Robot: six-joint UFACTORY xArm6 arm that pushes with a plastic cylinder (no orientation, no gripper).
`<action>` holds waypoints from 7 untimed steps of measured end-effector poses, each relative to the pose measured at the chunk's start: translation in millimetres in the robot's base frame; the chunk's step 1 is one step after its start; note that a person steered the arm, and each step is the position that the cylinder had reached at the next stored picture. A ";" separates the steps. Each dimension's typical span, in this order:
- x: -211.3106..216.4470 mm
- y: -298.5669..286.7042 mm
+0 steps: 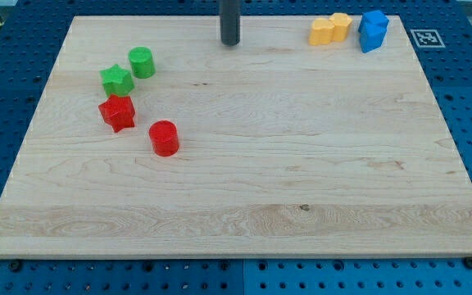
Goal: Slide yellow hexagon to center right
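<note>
One view only. My tip [231, 42] stands at the board's [244, 188] top edge, touching nothing and holding nothing, well to the left of the yellow blocks [329, 29], which sit beside the blue ones [374, 30]. The approach is not yet begun, I judge; next I must get above the hexagon and push it down and rightward. Which yellow piece is the hexagon is hard to tell.

Light: falling bright and even across the desk [244, 188]
Shadows: lying short and soft beside the blocks
Glare: showing nowhere strong
Focus: staying sharp throughout, edges looking straight
</note>
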State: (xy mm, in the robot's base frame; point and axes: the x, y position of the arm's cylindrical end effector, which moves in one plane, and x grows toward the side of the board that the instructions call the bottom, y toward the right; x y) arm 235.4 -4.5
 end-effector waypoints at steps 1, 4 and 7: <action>-40.9 43.3; -43.8 115.1; -39.5 180.9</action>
State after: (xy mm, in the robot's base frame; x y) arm 195.9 176.3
